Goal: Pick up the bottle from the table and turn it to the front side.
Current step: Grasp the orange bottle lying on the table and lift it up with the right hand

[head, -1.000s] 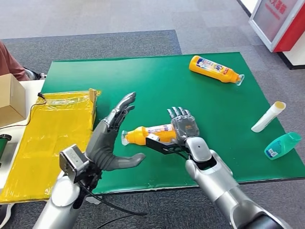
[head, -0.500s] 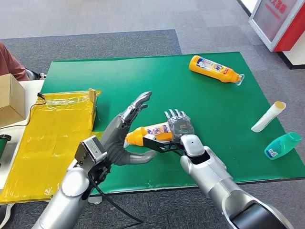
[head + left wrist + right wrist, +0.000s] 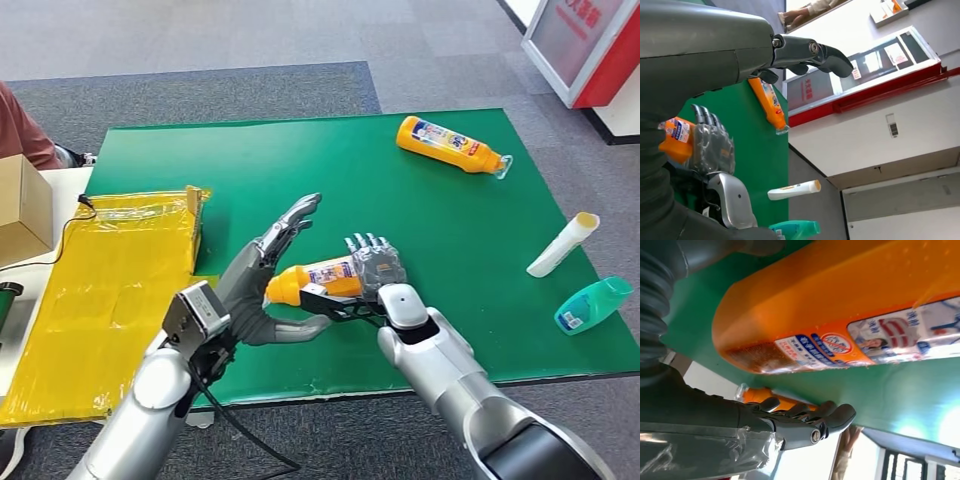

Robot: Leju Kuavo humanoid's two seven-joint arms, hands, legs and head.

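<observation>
Fingers of the right hand point(image 3: 375, 267) are open at the orange bottle point(image 3: 313, 279); left hand point(image 3: 260, 285) fingers are spread beside it.

Bare green mat point(image 3: 423, 190) beyond; yellow bag point(image 3: 106, 280) seemingly crowds the left.

Far surface edge: second orange plastic bottle with printed label point(image 3: 451, 146), lying on its side.
Right surface edge: white tube with yellow cap point(image 3: 562, 245), teal plastic bottle point(image 3: 593, 304) just beside it.
Left: crinkled yellow plastic bag point(image 3: 106, 290), brown cardboard box point(image 3: 21, 208).
</observation>
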